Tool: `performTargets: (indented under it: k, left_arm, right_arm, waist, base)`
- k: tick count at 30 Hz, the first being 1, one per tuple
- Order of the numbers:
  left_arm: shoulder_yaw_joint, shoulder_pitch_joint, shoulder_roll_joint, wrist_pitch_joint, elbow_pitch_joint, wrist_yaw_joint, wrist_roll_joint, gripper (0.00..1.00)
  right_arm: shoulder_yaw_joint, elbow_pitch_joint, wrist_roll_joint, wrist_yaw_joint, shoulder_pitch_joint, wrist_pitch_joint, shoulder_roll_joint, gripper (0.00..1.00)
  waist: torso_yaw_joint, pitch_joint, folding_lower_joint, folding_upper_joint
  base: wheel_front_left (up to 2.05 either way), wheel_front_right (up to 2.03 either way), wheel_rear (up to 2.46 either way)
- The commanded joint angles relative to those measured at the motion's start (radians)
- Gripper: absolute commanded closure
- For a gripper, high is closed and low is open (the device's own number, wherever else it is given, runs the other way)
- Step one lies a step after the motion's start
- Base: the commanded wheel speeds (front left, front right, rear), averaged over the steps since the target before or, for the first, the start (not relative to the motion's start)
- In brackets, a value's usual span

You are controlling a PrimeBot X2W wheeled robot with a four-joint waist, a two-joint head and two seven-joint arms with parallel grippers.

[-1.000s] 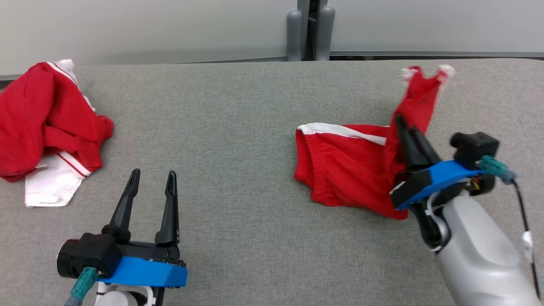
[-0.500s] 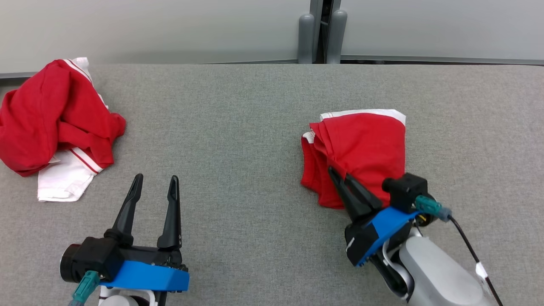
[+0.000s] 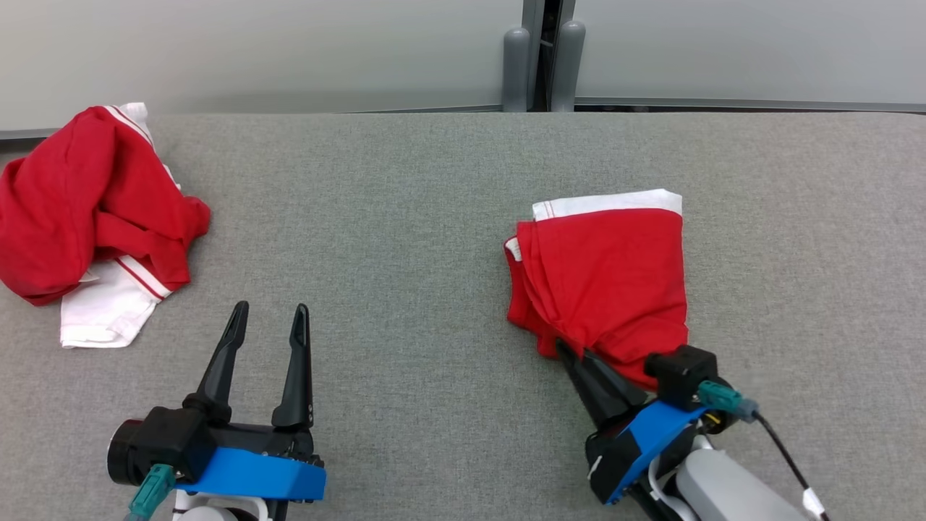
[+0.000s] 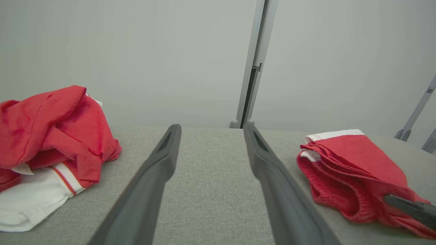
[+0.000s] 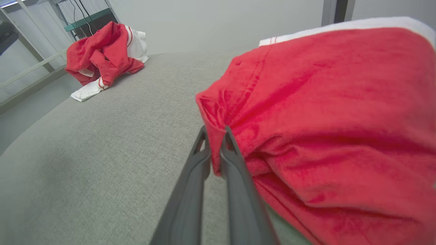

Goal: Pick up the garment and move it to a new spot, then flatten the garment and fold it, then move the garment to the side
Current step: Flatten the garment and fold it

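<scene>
Right hand [image 3: 566, 353] is pinching the folded red garment [image 3: 608, 275] toward the surface's [image 3: 405, 217] right edge; left hand [image 3: 270, 311] spread wide, holding nothing, by the near edge.

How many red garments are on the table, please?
2: a crumpled heap far left, which may hide more, and a folded garment right of centre, pinched by the right tool.

Bright even light, soft shadows, wrist views edge-warped.
</scene>
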Motion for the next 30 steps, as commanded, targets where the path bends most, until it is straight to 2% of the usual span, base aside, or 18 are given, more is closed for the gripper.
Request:
performTargets:
  k: [1, 12, 13, 14, 15, 16, 22, 30]
  left_arm:
    - [-0.001, 0.007, 0.004, -0.003, 0.002, -0.002, -0.002, 0.0]
    - [-0.012, -0.006, 0.004, -0.003, 0.006, -0.002, -0.005, 0.0]
    - [-0.012, -0.006, 0.004, -0.003, 0.007, -0.001, -0.006, 0.0]
    - [-0.012, -0.005, 0.004, -0.003, 0.007, -0.001, -0.006, 0.0]
    - [-0.012, -0.003, 0.004, -0.003, 0.008, 0.0, -0.007, 0.0]
    - [-0.012, -0.002, 0.004, -0.003, 0.009, 0.001, -0.007, 0.0]
    - [-0.007, 0.011, 0.004, -0.003, 0.011, 0.008, -0.008, 0.0]
    - [0.01, 0.011, 0.004, -0.003, 0.016, 0.003, 0.01, 0.0]
  right_arm:
    - [0.006, 0.002, 0.002, 0.0, 0.007, -0.009, 0.011, 1.0]
    - [0.041, 0.032, -0.042, 0.0, -0.016, -0.04, 0.072, 1.0]
    - [0.045, 0.044, -0.042, 0.0, -0.015, -0.04, 0.074, 0.9]
    - [0.046, 0.055, -0.045, 0.0, -0.015, -0.041, 0.074, 0.54]
    - [0.048, 0.064, -0.048, 0.0, -0.018, -0.041, 0.074, 0.04]
    - [0.049, 0.073, -0.053, 0.0, -0.021, -0.042, 0.073, 0.0]
    - [-0.019, 0.002, -0.099, 0.0, -0.007, -0.042, 0.06, 0.0]
    - [-0.224, -0.195, -0.225, 0.0, 0.082, -0.042, 0.041, 0.0]
  waist:
    - [-0.001, 0.0, 0.0, -0.0001]
    - [-0.006, 0.0, 0.0, -0.0001]
    - [-0.006, -0.001, 0.0, -0.0001]
    - [-0.006, -0.001, 0.0, -0.0001]
    - [-0.007, -0.002, 0.0, -0.0001]
    - [-0.008, -0.003, 0.0, -0.0001]
    - [-0.028, -0.012, 0.0, -0.0001]
    - [-0.072, -0.034, 0.0, -0.0001]
  base:
    - [0.0, 0.0, 0.0]
    - [0.0, 0.0, 0.0]
    - [0.0, 0.0, 0.0]
    - [0.0, 0.0, 0.0]
    - [0.0, 0.0, 0.0]
    - [0.0, 0.0, 0.0]
    - [0.0, 0.0, 0.0]
    - [0.0, 0.0, 0.0]
